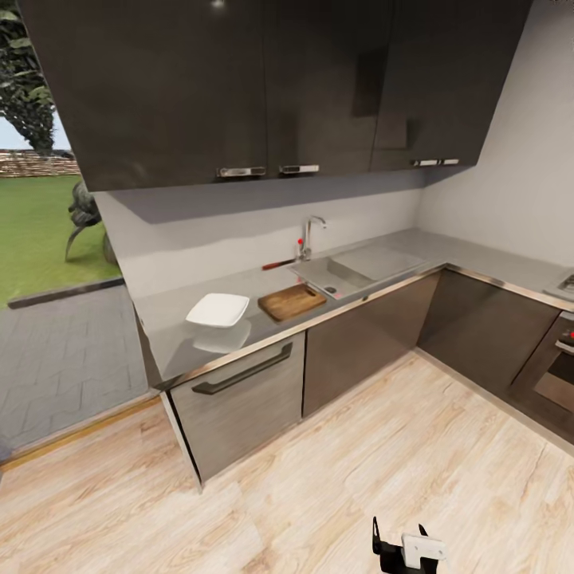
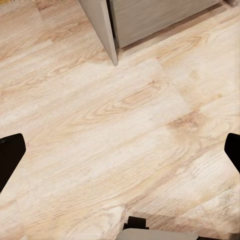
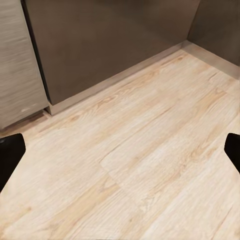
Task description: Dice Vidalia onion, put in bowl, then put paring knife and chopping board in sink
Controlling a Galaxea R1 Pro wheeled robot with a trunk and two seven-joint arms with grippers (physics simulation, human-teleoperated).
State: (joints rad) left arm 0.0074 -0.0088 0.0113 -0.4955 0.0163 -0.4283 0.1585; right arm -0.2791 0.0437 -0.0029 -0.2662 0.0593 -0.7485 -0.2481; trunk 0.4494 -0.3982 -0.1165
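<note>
Across the wood floor in the head view stands the grey countertop. On it a white bowl sits left of the wooden chopping board. To the right of the board is the sink, with its faucet behind it. A red-handled paring knife lies by the back wall, left of the faucet. The onion is hidden from here. My left gripper and my right gripper both hang open over bare floor, their dark fingertips far apart.
Dark lower cabinets and a lighter drawer front run under the counter. An oven is at the right, dark wall cabinets above. A glass opening to a lawn is at the left. A black-and-white arm part shows low down.
</note>
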